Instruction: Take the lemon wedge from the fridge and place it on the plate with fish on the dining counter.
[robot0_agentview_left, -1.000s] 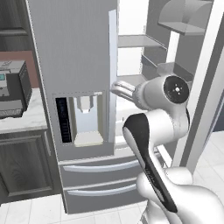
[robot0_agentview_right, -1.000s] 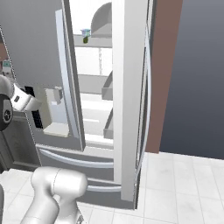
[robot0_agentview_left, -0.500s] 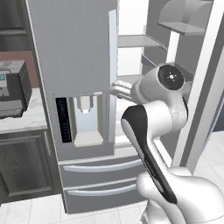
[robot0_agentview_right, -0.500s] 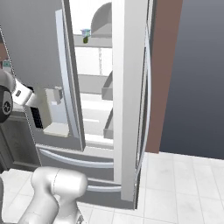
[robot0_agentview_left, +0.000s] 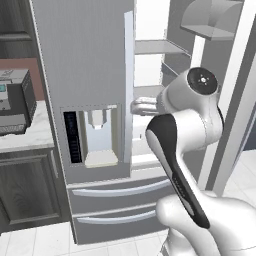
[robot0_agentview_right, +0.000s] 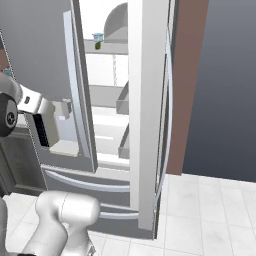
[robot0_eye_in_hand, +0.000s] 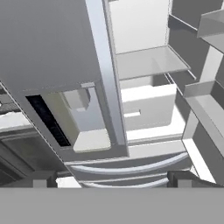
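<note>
Gripper (robot0_eye_in_hand: 111, 178) jaws wide, empty, aimed at mid fridge (robot0_agentview_left: 95, 75) w/ right door open. Lemon wedge (robot0_agentview_right: 98, 45) sits on top shelf beside pale blue cup (robot0_agentview_right: 98, 37), approx 1 o'clock from hand in right base view; reach must go up and in.

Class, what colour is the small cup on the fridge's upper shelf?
Pale blue. The cup shows best in the right base view, on the fridge's upper shelf.

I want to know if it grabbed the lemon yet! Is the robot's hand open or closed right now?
Hand: open, holding nothing, pointed at the fridge.
</note>
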